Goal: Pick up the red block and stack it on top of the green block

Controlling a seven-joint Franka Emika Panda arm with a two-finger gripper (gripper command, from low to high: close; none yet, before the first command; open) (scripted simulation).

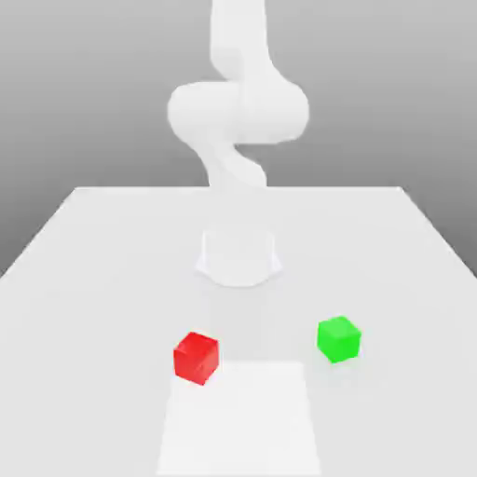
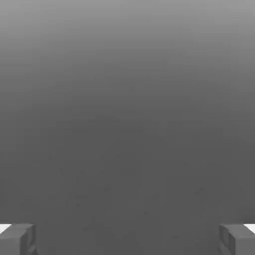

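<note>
The red block [image 1: 196, 357] lies on the white table [image 1: 84, 279], front and toward the exterior view's left. The green block [image 1: 338, 338] sits apart from it toward the exterior view's right, at about the same depth. Both cubes rest flat with nothing touching them. In the hand view my gripper [image 2: 127, 241] is open: its two grey fingertips [image 2: 17, 239] stand far apart at the picture's corners with nothing between them, and beyond them is plain grey background. The white arm [image 1: 238, 112] rises from its base behind the blocks.
The arm's round base [image 1: 238, 256] stands mid-table behind the two cubes. A paler rectangular patch [image 1: 238, 419] lies on the table at the front, between and ahead of the cubes. The table's edges slope away on both sides.
</note>
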